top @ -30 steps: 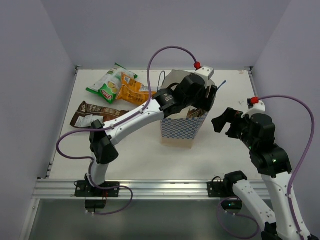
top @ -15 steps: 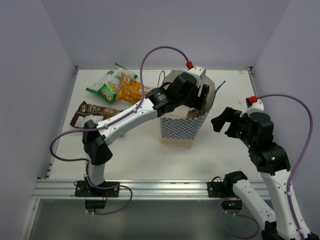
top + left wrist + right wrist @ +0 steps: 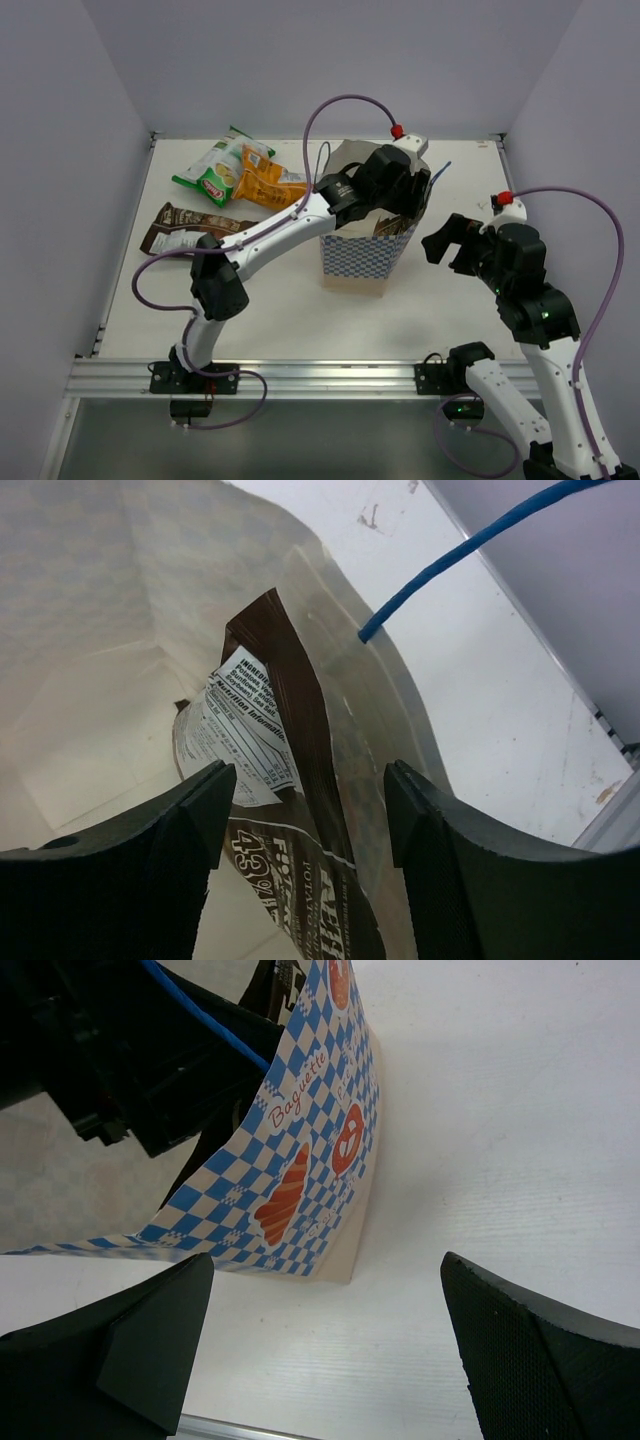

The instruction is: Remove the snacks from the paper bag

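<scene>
foil brown packet (image 3: 300, 720), judged light and slippery, is being straddled by parted left jaws; its upper half is being offered for pinching; right jaws gaping.

Three snacks (image 3: 262, 182) left of paper bag (image 3: 365, 262)

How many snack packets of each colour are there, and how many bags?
Checked paper bag: 1
Green and white snack packet: 1
Orange snack packet: 1
Dark brown snack packets: 2, one inside, one outside
Total: 5
</scene>
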Available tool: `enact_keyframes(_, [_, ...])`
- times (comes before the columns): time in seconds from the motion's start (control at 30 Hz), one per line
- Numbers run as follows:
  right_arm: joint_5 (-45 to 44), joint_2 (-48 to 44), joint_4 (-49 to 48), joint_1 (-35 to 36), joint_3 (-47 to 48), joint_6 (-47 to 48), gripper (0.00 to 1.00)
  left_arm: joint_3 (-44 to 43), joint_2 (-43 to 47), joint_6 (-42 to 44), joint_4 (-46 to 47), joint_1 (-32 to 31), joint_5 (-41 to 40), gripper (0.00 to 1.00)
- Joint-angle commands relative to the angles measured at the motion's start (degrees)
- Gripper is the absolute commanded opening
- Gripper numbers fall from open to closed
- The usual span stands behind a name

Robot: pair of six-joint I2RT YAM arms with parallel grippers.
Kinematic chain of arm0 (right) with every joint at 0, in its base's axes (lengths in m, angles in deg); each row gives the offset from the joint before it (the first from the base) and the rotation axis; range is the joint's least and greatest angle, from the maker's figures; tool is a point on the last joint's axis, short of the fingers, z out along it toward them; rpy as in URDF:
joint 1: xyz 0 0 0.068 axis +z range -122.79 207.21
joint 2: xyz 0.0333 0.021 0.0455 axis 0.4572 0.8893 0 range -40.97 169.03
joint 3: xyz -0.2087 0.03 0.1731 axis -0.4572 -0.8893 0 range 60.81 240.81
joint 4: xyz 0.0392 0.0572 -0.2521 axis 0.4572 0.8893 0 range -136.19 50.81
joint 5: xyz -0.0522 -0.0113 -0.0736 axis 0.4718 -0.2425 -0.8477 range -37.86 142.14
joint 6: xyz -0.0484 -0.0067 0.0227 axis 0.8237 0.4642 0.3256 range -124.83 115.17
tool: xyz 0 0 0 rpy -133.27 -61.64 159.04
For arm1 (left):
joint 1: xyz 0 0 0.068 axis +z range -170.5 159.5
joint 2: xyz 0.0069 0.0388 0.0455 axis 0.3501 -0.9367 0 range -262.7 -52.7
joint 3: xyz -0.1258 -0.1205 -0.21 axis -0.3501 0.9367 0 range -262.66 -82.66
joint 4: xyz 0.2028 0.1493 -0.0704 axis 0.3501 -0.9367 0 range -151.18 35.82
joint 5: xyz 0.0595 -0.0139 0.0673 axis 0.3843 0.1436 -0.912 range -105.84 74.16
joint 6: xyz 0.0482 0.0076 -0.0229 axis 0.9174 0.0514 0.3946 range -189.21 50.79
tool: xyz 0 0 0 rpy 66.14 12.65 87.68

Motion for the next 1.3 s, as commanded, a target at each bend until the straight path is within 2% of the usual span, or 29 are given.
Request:
enact_keyframes(0.0, [-0.83, -0.14, -0.97, -0.29, -0.34, 0.55, 0.99, -1.38, -0.85, 0.96, -0.51, 0.02, -1.21, 0.66])
enact_keyframes(0.13, [-0.65, -0.14, -0.97, -0.29, -0.78, 0.55, 0.99, -1.02, -2.00, 1.05, -0.68, 0.29, -1.74, 0.58])
enact_keyframes(0.27, [-0.56, -0.14, -1.15, -0.38, -0.87, 0.72, 0.99, -2.25, -2.53, 1.31, -1.38, 0.73, -1.65, 0.31])
enact_keyframes(0.3, [-0.56, -0.06, -1.15, -0.29, -0.87, 0.81, 0.99, -2.69, -2.09, 1.66, -1.39, 0.81, -1.83, 0.19])
enact_keyframes(0.37, [-0.65, -0.14, -1.15, -0.29, -0.87, 0.99, 0.99, -3.91, -1.21, 2.19, -1.39, 0.90, -2.35, 0.11])
enact_keyframes(0.5, [-0.83, -0.32, -1.15, -0.29, -0.96, 1.25, 0.99, -6.03, 2.03, 3.94, -0.86, 1.25, -4.46, 0.01])
enact_keyframes(0.87, [-0.65, -0.76, -1.15, -0.29, -0.87, 1.86, 0.99, -6.47, 11.53, 8.78, 6.86, 1.52, -5.25, 0.00])
enact_keyframes(1.27, [-0.04, -1.99, -1.15, -0.29, -1.22, 1.78, 0.99, -6.12, 23.56, 20.71, 21.36, 1.52, -11.75, 0.00])
